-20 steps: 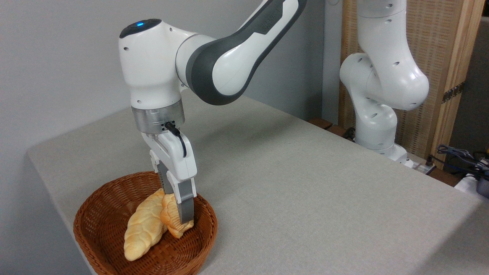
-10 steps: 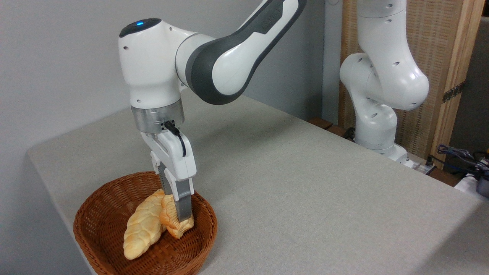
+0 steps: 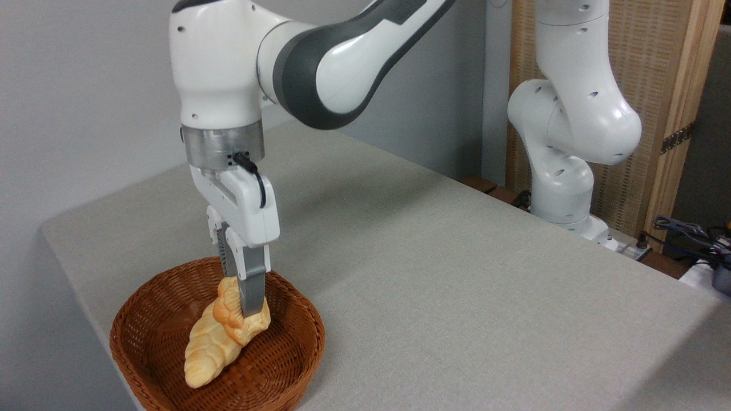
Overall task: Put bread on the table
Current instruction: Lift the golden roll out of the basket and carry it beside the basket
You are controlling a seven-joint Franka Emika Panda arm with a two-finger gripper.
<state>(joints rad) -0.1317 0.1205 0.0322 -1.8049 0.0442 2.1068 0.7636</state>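
the bread (image 3: 240, 317) is small and short, golden-orange, with a ridged, crimped edge running down its length, and it tapers to a blunt tip at its lower end. it hangs tilted between my fingers (image 3: 252, 294), which are clenched on its upper half, so my gripper (image 3: 246, 297) is grasping it; the far finger is mostly hidden behind the near one, so i judge the grip from how the pastry sits. it is raised above the floor of the basket (image 3: 143, 319), still inside the ring of the rim, and whether its lower tip touches the braided loaf (image 3: 208, 348) i cannot tell from this angle.

that loaf is longer, pale yellow, plaited in soft lumps, and it lies in the basket from about one o'clock down to seven o'clock. the basket is round, brown wicker, tightly woven, with a raised wall all around. it sits at the table's (image 3: 457, 274) near corner, at about eight o'clock on the surface, its rim close to the cloth's front and left-hand edges.

the table is covered in light grey-beige cloth, matte and finely textured, with rounded edges. from the basket toward two and three o'clock the cloth runs wide and flat. my white arm's base (image 3: 562, 194) stands beyond the far edge, at about two o'clock.
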